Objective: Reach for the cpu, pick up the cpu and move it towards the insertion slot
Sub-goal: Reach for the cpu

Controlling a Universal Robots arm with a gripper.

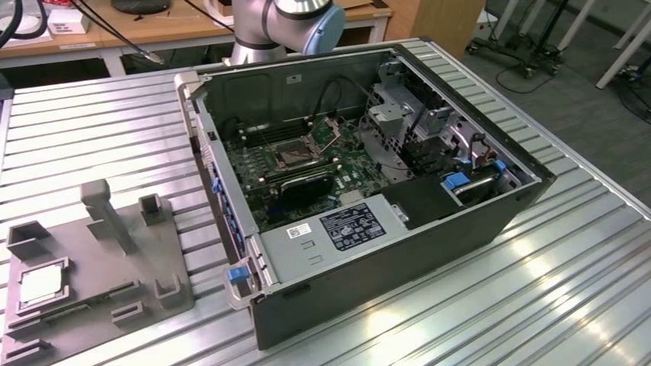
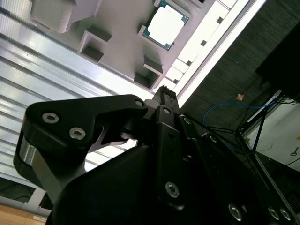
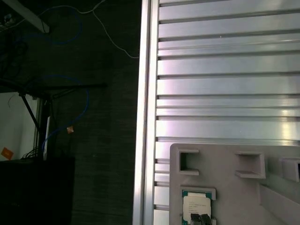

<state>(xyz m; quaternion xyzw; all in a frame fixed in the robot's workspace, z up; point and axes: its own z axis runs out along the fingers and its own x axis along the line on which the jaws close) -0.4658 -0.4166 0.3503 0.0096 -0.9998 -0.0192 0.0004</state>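
A big ribbed silver metal table [image 1: 91, 130] holds a black computer case [image 1: 428, 244], lying open, and close beside it, on the exterior view's left, a flat grey plastic tray [image 1: 102, 267] with little pockets. Inside the case, the insertion slot [image 1: 292, 155], a square socket with a shiny metal frame and a dark middle, sits on the green board. The black gripper [image 3: 202, 219] hangs in the air over the tray with its claw pinched together on nothing, and under it, not touching, the cpu [image 3: 197, 204], a small flat silvery square chip, lies in a tray pocket.
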